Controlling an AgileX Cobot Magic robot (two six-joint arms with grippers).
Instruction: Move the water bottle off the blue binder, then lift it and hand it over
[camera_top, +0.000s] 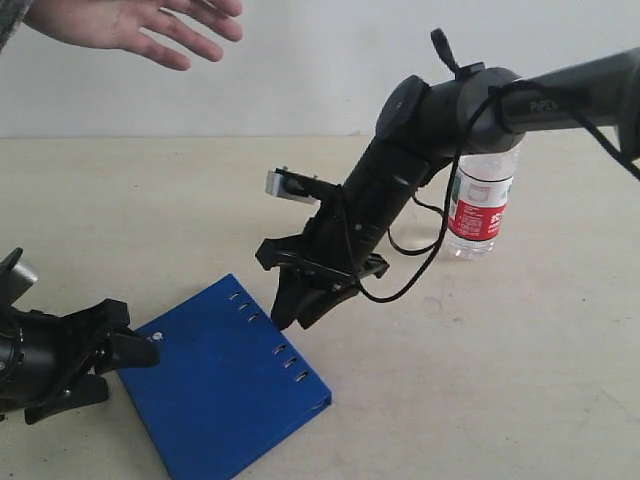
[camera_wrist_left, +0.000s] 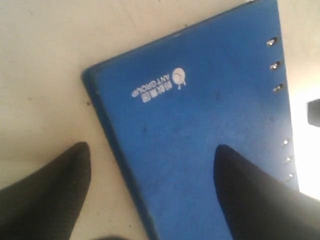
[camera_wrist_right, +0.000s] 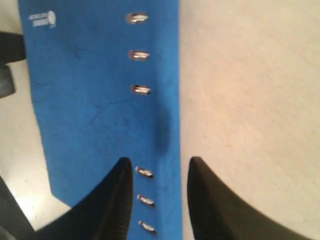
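Exterior view: right gripper spread over slotted edge of blue binder; left gripper spread at corner.

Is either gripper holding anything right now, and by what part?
Nothing. The left gripper and right gripper are open; the water bottle stands free.

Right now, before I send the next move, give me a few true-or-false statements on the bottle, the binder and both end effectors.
1. The bottle stands on the binder. False: it stands upright on the table, apart from the binder.
2. The right end effector is open above the binder's slotted edge. True.
3. The left end effector holds the bottle. False: it is open and empty, at the binder's edge near the logo.
4. A person's hand shows, open, in the exterior view. True.
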